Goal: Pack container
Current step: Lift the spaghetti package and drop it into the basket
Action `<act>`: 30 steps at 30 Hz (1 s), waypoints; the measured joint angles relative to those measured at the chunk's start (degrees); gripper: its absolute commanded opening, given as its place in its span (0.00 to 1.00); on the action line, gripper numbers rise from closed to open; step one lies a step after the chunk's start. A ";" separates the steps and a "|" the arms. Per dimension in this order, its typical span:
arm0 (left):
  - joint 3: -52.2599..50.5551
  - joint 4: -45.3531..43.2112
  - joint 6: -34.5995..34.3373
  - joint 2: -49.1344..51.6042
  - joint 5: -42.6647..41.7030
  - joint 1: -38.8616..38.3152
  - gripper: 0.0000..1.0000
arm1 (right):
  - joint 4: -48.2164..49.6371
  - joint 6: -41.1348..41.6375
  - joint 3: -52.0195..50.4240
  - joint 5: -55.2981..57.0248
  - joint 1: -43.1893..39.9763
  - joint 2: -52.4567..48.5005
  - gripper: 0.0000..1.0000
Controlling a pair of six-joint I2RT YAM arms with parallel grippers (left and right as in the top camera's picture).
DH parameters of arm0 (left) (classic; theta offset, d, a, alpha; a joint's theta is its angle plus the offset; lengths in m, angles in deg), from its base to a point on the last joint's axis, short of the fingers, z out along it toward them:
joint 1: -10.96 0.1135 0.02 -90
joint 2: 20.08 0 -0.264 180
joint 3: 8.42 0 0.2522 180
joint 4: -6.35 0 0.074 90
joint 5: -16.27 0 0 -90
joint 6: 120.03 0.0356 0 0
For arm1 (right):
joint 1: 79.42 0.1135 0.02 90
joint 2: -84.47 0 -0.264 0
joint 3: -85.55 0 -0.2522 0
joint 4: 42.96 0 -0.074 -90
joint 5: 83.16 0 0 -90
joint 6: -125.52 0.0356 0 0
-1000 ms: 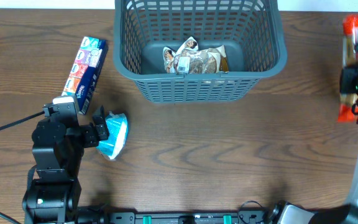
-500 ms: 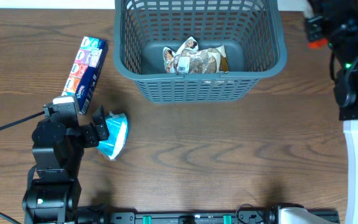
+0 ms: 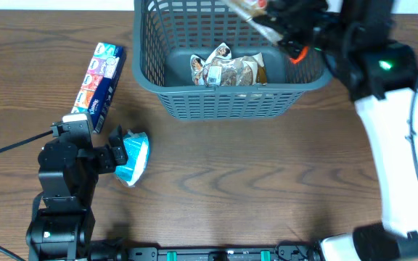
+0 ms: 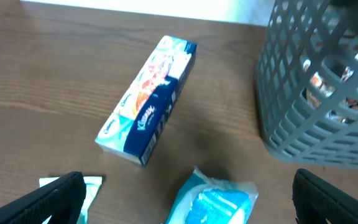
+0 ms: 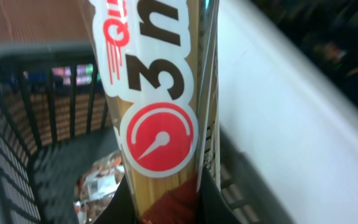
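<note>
Right gripper (image 5: 165,202) clamps a spaghetti packet (image 5: 160,112) above the basket (image 3: 231,101) at the far edge of the table (image 3: 267,181), lined up for a drop. Left gripper (image 4: 190,198) gapes wide astride the blue packet (image 4: 216,205), probably the next pick.

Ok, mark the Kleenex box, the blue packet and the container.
Kleenex box (image 4: 148,106): left wrist view, middle of its top face.
blue packet (image 3: 133,157): overhead view, centre of the wrapper.
container (image 3: 223,101): overhead view, near lattice wall.
</note>
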 measured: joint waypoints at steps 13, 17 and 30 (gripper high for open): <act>0.00 1.33 0.00 0.00 0.00 0.00 0.99 | -6.82 -2.32 0.68 3.87 0.28 -11.37 0.01; 0.00 1.33 0.00 0.00 0.00 0.00 0.99 | -8.44 -2.91 0.83 4.09 0.28 -13.51 0.01; 0.00 1.36 0.00 0.00 0.02 0.00 0.99 | -12.68 -4.42 1.31 4.37 0.28 -16.37 0.25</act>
